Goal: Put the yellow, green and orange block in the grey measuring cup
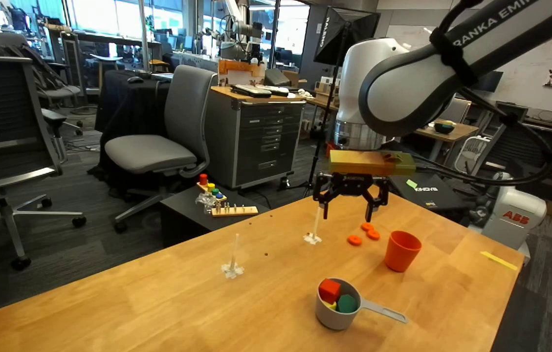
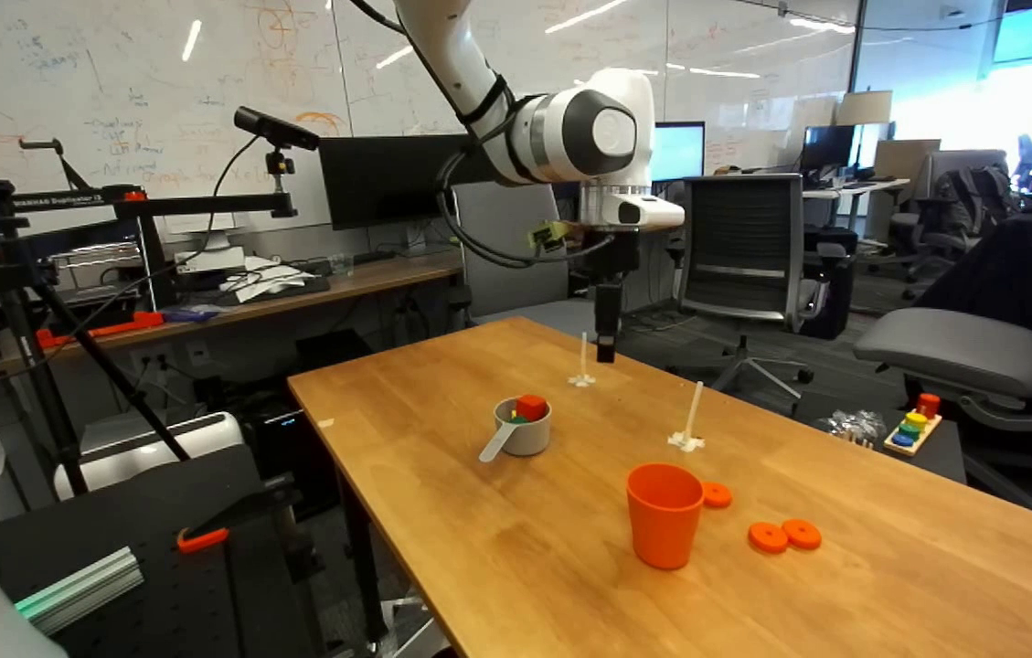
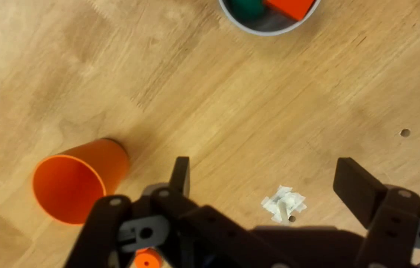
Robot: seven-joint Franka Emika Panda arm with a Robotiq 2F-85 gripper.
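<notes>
The grey measuring cup (image 1: 333,320) stands upright on the table with all three blocks inside it. Uppermost is the orange block (image 1: 329,290), red-orange in look, beside the green block (image 1: 346,303); only a sliver of the yellow block (image 1: 330,306) shows beneath them. At the top edge of the wrist view the cup (image 3: 265,33) is cut off, with the orange block (image 3: 294,6) and the green block (image 3: 247,8) partly visible. My gripper (image 1: 347,216) hangs above the table away from the cup, its jaws wide apart. Between the fingers (image 3: 182,175) nothing is held.
A taller red-orange cup (image 1: 402,254) stands upright on the table. Several orange discs (image 1: 354,240) lie near it. Two thin upright sticks are taped to the tabletop: a near stick (image 1: 234,252) and another stick (image 1: 316,225) below my gripper.
</notes>
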